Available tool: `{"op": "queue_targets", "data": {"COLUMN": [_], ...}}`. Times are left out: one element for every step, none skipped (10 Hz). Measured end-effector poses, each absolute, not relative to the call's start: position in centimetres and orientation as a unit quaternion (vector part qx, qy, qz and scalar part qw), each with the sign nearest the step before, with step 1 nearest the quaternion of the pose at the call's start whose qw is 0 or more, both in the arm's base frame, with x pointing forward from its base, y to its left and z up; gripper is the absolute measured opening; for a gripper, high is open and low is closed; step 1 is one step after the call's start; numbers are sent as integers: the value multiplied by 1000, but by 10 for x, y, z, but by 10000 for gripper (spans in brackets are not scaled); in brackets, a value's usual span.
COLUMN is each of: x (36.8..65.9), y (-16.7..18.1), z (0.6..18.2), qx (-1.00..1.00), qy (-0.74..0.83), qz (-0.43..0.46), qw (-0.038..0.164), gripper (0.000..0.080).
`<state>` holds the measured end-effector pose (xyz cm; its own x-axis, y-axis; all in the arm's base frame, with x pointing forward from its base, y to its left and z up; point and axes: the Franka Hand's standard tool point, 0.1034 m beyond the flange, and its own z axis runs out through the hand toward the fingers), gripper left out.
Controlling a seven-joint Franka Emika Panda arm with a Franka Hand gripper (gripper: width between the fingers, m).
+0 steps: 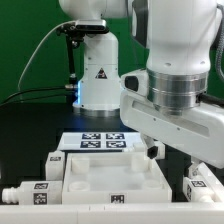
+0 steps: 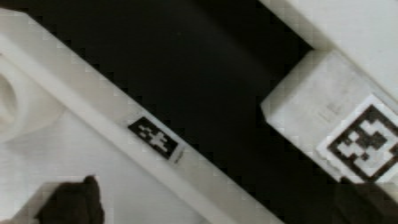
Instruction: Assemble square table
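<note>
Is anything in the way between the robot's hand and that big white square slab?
Nothing visible does. In the wrist view a dark fingertip shows directly over the slab, nothing between them.

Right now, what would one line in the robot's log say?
tabletop: lying flat | leg: loose beside it, not fitted | gripper: over tabletop's edge, open
</note>
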<state>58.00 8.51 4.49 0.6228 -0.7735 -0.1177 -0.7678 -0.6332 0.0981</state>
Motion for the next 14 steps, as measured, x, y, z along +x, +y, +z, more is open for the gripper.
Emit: {"op": "queue_targets", "data": {"x": [577, 574, 573, 574, 575, 575, 576, 575, 570, 563, 557, 551, 547, 547], "y": [92, 96, 98, 98, 99, 100, 101, 100, 100, 97, 93, 90, 87, 87], "z": [42, 38, 34, 33, 33, 33, 32, 32, 31, 30, 30, 30, 30, 32], "qx": [891, 892, 892, 893, 893, 894, 895, 896, 898, 902, 904, 905, 905, 905], "qy": [-447, -446, -444, -444, -443, -443, -442, -440, -437, -429, -426, -425, -424, -424], "qz": [-72, -74, -74, -74, -71, -68, -62, -55, -48, -42, -35, -32, -35, -35], "qw": [20, 23, 24, 24, 23, 22, 19, 16, 13, 11, 7, 3, 5, 5], "gripper": [649, 649, 649, 649, 649, 649, 649, 649, 649, 649, 649, 649, 649, 649]}}
